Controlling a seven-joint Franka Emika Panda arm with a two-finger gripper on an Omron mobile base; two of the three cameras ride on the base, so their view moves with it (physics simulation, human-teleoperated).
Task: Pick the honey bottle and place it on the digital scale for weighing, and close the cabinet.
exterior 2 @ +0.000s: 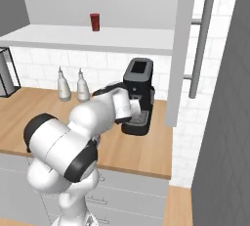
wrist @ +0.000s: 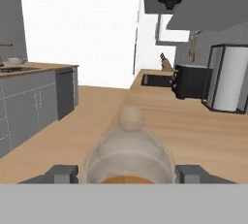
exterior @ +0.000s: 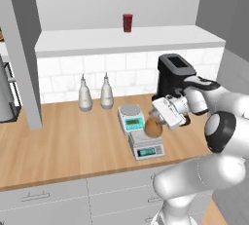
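Sitting on the square platform of the digital scale (exterior: 146, 147), or just above it, the honey bottle (exterior: 153, 128) is pinched between the fingers of the claw (exterior: 156, 124); whether its base touches the platform I cannot tell. In the hand view the honey bottle (wrist: 130, 152) fills the space between the two dark fingertips (wrist: 62, 173), its pale rounded top pointing up, so the bottle seems to stand about upright, across the line of the hand. The digital scale stands near the front edge of the wooden worktop (exterior: 68, 141), its teal display facing forward. Just behind it sits a second scale (exterior: 131, 117) with a round silver platter and a teal display. Two pale-grey nozzle bottles (exterior: 96, 93) stand side by side against the tiled wall, to the left of both scales. A black coffee machine (exterior 2: 138, 96) stands to the right, behind the arm. A dark-red can (exterior: 127, 23) rests on the shelf above. The cabinet door (exterior 2: 181, 49) with its long bar handle (exterior 2: 201, 45) stands open at the right end of the worktop.
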